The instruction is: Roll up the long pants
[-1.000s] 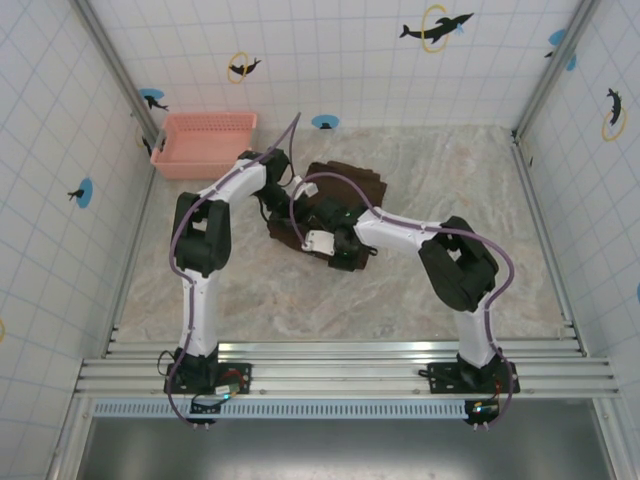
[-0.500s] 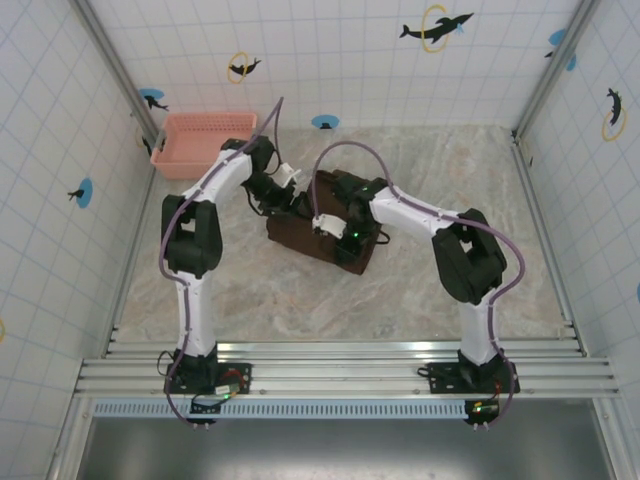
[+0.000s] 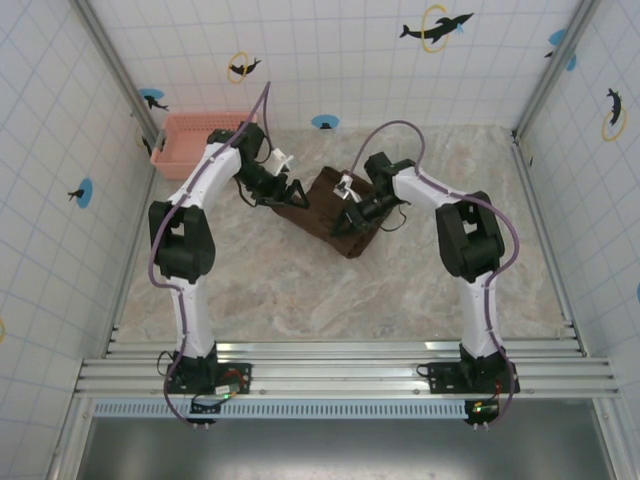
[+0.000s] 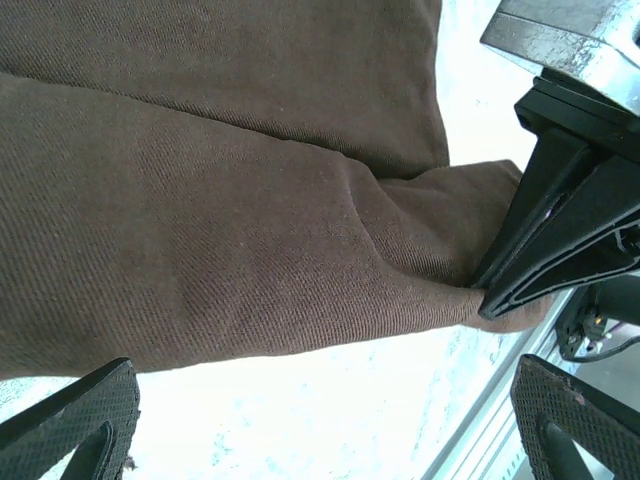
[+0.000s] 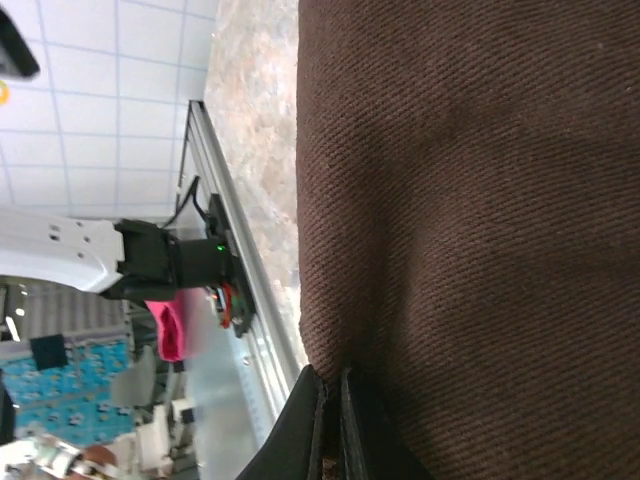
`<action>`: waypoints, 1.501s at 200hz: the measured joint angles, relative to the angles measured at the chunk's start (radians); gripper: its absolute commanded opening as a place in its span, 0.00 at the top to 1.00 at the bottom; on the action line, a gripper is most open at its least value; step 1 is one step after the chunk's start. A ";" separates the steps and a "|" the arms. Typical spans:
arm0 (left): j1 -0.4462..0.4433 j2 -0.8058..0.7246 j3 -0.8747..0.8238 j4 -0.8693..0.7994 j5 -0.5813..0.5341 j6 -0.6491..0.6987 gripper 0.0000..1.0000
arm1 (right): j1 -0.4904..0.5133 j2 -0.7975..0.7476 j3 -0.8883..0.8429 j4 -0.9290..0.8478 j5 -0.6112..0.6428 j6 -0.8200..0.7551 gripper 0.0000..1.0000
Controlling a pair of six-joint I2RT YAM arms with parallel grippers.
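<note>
The long pants (image 3: 335, 218) lie as a compact dark brown bundle on the marble tabletop, past its middle. My left gripper (image 3: 292, 194) stands open at the bundle's left edge. In the left wrist view its fingertips (image 4: 70, 420) sit wide apart, with bare table between them and the pants (image 4: 220, 200) just beyond. My right gripper (image 3: 353, 214) is shut on the pants at the bundle's right side. In the right wrist view this gripper (image 5: 335, 378) pinches an edge of the brown cloth (image 5: 470, 240). The left wrist view shows its black fingers (image 4: 555, 235) clamped on a corner of the cloth.
A pink basket (image 3: 190, 138) stands at the far left corner, close behind the left arm. Tiled walls enclose the table on three sides. A metal rail (image 3: 340, 365) runs along the near edge by the arm bases. Open marble lies between the bundle and the rail.
Both arms have swung toward the far wall. The right gripper has carried the pants with it, and the bundle now lies farther back, turned and more compact. The left gripper stayed open.
</note>
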 measured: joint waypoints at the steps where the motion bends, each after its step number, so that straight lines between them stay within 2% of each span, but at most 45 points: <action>1: 0.000 0.000 0.000 0.000 0.000 0.000 0.03 | 0.000 0.000 0.000 0.001 -0.003 0.003 1.00; 65: -0.006 0.002 0.000 0.098 0.010 -0.103 0.02 | -0.081 0.001 0.007 0.037 -0.049 0.094 1.00; 99: -0.046 0.056 0.039 0.140 0.007 -0.148 0.02 | -0.110 0.001 0.007 0.048 -0.059 0.106 1.00; 139: -0.093 0.169 0.134 0.160 -0.004 -0.204 0.03 | -0.109 0.001 0.003 0.058 -0.065 0.105 1.00; 232: -0.111 0.446 0.480 0.249 0.039 -0.412 0.03 | -0.119 0.002 0.000 0.072 -0.066 0.108 1.00; 247: -0.122 0.489 0.533 0.249 0.047 -0.415 0.05 | -0.121 0.002 0.000 0.072 -0.067 0.107 1.00; 274: -0.134 0.504 0.532 0.246 0.053 -0.415 0.11 | -0.121 0.003 0.000 0.070 -0.071 0.104 1.00; 300: -0.136 0.504 0.519 0.242 0.049 -0.404 0.22 | -0.121 0.004 0.000 0.067 -0.074 0.098 1.00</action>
